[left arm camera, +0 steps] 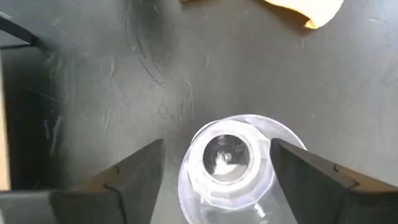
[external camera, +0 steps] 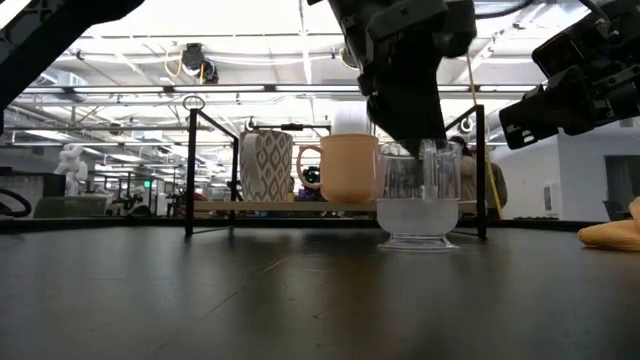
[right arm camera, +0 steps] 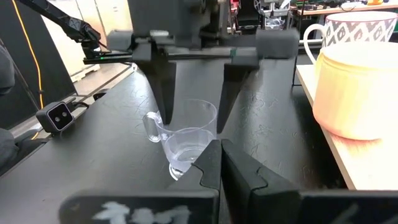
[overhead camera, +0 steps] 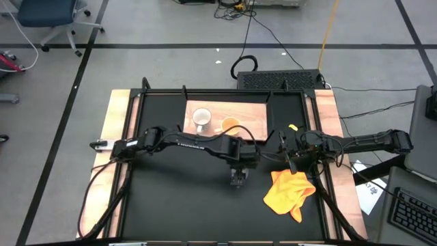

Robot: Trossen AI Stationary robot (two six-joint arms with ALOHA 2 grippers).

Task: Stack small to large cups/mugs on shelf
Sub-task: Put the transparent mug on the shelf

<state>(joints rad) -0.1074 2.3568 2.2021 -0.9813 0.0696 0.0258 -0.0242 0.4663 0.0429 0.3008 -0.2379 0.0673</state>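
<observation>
You're looking at the black desk (overhead camera: 171,205) carrying the shelf (overhead camera: 252,113) along its far edge. Left arm is reaching across from the desk's left edge toward the middle, wrist bent down; its left gripper (overhead camera: 237,179) is hanging over the clear glass cup (external camera: 417,208), which is standing upright on the desk just in front of the shelf. Fingers (left arm camera: 134,180) are sitting spread apart either side of the cup; touching or not, can't tell. Right arm is coming in from the right edge, right gripper (right arm camera: 220,163) pointing at the cup, fingers pressed together, holding nothing. Yellow cloth (overhead camera: 290,193) is lying near the right edge. White mug (overhead camera: 201,119) and orange-yellow mug (overhead camera: 230,124) are standing side by side on the shelf.
</observation>
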